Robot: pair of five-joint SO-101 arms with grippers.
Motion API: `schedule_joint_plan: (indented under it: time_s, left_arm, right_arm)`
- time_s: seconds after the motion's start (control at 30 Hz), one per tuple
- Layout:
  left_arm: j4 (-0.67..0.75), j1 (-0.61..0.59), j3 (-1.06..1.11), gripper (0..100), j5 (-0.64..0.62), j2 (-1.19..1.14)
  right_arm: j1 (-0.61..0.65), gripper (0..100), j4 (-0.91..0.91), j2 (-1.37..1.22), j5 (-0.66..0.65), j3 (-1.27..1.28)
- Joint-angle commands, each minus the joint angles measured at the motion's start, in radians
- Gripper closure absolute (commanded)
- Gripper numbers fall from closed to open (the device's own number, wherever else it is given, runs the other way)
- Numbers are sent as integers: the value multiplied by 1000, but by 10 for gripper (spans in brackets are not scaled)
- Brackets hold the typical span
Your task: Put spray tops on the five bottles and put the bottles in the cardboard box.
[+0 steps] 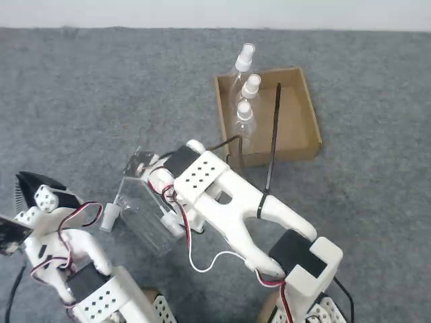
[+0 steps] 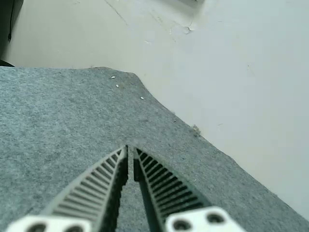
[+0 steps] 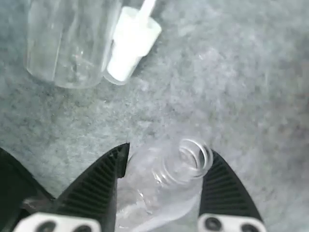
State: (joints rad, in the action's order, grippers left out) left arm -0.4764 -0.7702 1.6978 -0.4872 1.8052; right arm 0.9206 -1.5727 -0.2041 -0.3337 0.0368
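Box: The brown cardboard box (image 1: pixel 283 156) sits on the grey felt counter (image 1: pixel 81 87), close to the far wall.
Bottles in the box: Three clear plastic bottles with white spray tops (image 1: pixel 244 111) stand in a row along one side wall inside the box.
Right arm: The white right arm (image 1: pixel 236 202) stretches out long and low. Its wrist ends just in front of the box's near corner.
Right fingers: The right gripper (image 3: pixel 168 153) has its black fingers pressed on both sides of a clear open-necked bottle (image 3: pixel 159 188), grasping it. The screw neck points away from the wrist.
Lying bottle: A clear bottle without a top (image 1: pixel 148 215) lies on its side on the counter, a bit farther from the box than the right gripper.
Left arm: The left arm (image 1: pixel 74 269) is folded up, well apart from the box.
Left fingers: The left gripper (image 2: pixel 129 149) has its fingers clenched, nearly tip to tip.
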Motion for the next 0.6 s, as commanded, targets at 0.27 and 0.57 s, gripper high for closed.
schedule_joint_plan:
  time_s: [0.27,0.57]
  left_arm:
    - [15,5,-13,987,12,14]
    - [15,5,-13,987,12,14]
  right_arm:
    - [-15,875,151,73,-278,112]
    - [-65,635,165,73,-196,110]
